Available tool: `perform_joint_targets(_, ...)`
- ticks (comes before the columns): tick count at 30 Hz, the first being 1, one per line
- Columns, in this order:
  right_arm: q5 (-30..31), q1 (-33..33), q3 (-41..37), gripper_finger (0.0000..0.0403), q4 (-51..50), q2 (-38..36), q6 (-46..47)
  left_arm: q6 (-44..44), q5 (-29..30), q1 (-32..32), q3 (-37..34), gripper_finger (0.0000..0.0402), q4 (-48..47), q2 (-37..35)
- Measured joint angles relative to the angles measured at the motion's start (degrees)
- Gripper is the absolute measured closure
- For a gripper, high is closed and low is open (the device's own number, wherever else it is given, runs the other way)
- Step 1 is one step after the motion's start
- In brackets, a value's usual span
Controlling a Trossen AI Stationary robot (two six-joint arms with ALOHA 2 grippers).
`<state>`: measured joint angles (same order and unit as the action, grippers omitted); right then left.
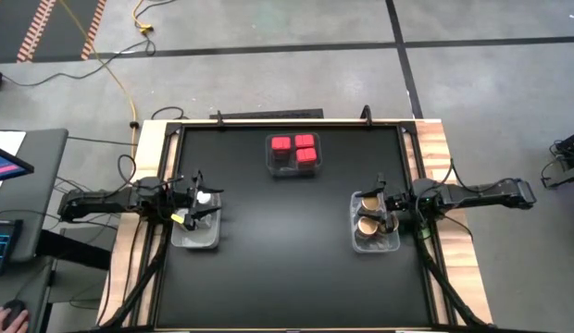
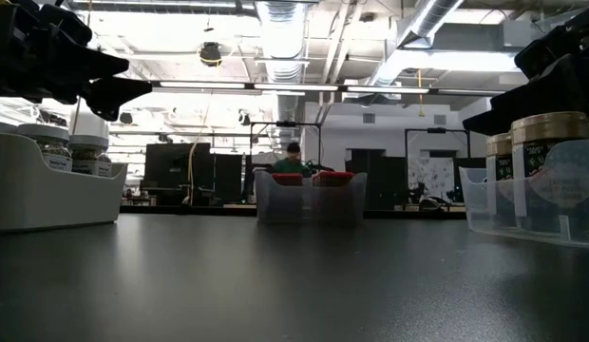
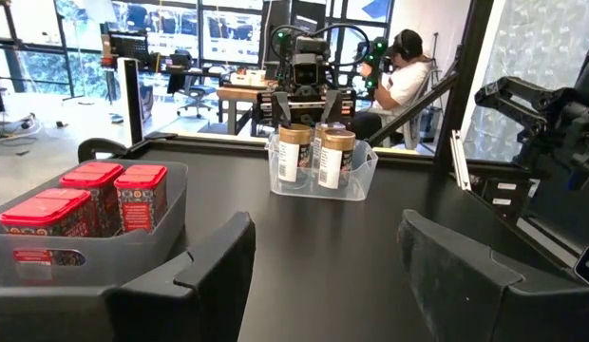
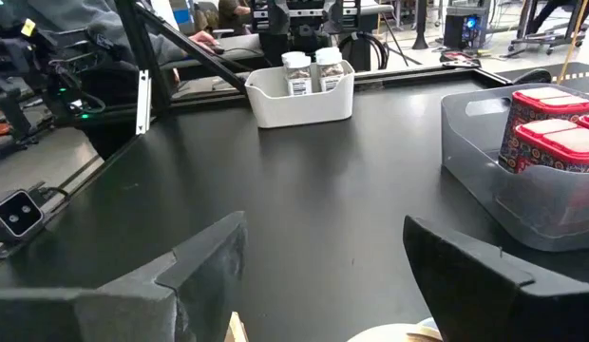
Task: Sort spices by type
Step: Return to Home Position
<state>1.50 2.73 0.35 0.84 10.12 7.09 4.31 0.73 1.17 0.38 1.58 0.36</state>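
Observation:
The spices sit in three bins. Three red square-topped tins stand in a clear bin at the table's far middle. White-capped round jars stand in a white bin at the left. Brown-lidded round jars stand in a clear bin at the right. My left gripper hangs open and level just above the left bin, clear of the jars. My right gripper hangs open above the right bin, over the brown-lidded jars. Nothing lies between either pair of fingers.
The black tabletop between the three bins is bare. Wooden side rails frame it. A desk with a screen and keyboard stands off the table's left. A person sits in the room beyond the right arm.

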Motion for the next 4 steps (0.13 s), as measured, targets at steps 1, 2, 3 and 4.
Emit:
perform_joint_targets(1,0.0,0.0,0.0,0.009,0.0,0.0,0.0,0.0,0.0,0.0,0.0,0.0154,0.0,0.0)
perform_joint_targets(2,0.0,0.0,0.0,0.009,0.0,0.0,0.0,0.0,0.0,0.0,0.0,0.0154,0.0,0.0)
perform_joint_targets(3,0.0,0.0,0.0,0.009,0.0,0.0,0.0,0.0,0.0,0.0,0.0,0.0154,0.0,0.0)
perform_joint_targets(4,0.0,0.0,0.0,0.009,0.0,0.0,0.0,0.0,0.0,0.0,0.0,0.0154,0.0,0.0)
